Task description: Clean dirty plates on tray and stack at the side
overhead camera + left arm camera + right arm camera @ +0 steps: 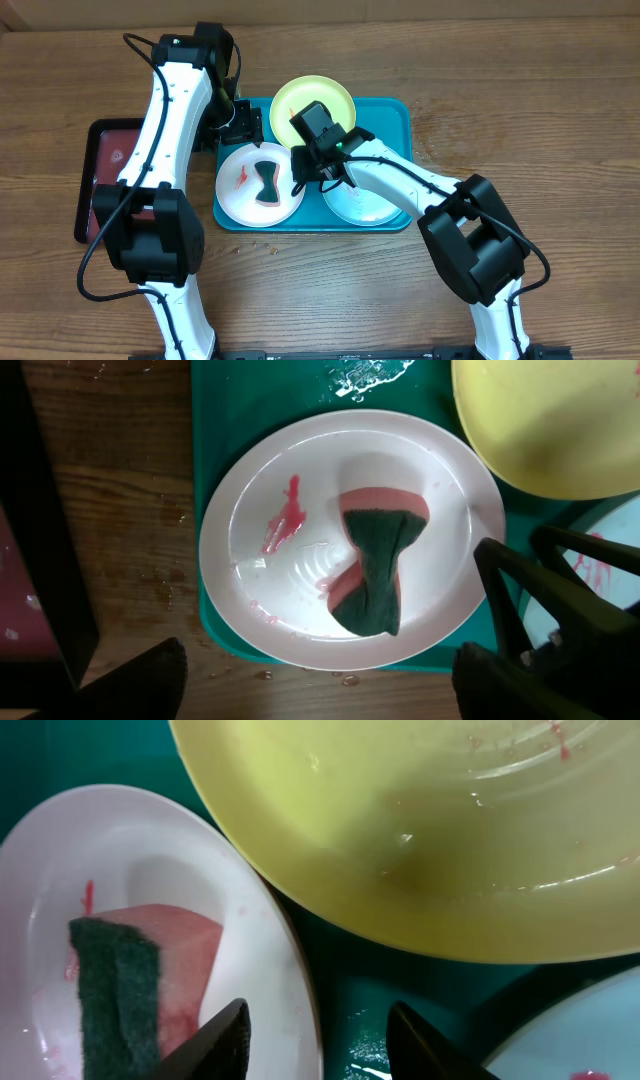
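Note:
The teal tray (395,112) holds three plates. The yellow-green plate (311,98) lies at the back. The white plate (236,192) lies front left with a red smear and a pink-and-green sponge (267,185) on it. The mint-blue plate (365,207) lies front right, mostly hidden under my right arm. My left gripper (245,126) is open and empty above the tray's back left; its wrist view shows the white plate (300,480) and sponge (375,565). My right gripper (303,166) is open, its fingers (320,1045) on either side of the white plate's right rim (290,970).
A dark-red, black-rimmed tray (100,170) lies left of the teal tray. Water drops lie on the wood in front of the teal tray (345,680). The yellow-green plate (430,830) looks wet, with faint red specks.

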Motion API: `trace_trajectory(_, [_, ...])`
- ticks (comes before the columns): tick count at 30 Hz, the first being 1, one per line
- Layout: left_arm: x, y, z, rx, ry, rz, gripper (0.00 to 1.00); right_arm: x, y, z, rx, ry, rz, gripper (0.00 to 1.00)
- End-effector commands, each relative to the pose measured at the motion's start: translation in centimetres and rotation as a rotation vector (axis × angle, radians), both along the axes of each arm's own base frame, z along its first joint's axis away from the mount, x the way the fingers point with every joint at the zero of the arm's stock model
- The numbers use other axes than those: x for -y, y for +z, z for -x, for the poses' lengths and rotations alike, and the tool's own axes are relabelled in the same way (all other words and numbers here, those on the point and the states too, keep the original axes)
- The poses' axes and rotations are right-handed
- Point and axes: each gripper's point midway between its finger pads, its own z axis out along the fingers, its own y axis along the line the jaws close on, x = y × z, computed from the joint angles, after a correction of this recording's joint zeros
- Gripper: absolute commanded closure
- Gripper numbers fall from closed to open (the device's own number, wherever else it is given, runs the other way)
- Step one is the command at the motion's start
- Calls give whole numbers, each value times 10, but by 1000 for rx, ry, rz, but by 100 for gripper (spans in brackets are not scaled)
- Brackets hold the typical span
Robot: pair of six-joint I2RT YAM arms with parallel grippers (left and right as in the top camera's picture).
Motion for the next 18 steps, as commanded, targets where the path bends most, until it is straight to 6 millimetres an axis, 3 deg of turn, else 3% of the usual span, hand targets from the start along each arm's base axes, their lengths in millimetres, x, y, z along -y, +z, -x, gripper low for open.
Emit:
trace_trajectory(1, [1,-2,0,-3,-27,4,13,2,-10,2,-9,-5,14,55])
trace_trajectory(9, [1,-5,4,-17,-68,7,19,3,-23,4,-28,-5,31,62])
trace_trajectory(11, [2,-8,6,-27,-70,16,28,3,-23,4,-28,-5,31,71])
trace_trajectory(13, [7,-14,10,-46,-79,46,37,3,-23,4,-29,-9,29,74])
trace_trajectory(18, [19,-38,25,-100,-118,123,41,2,-23,3,-26,-8,27,75])
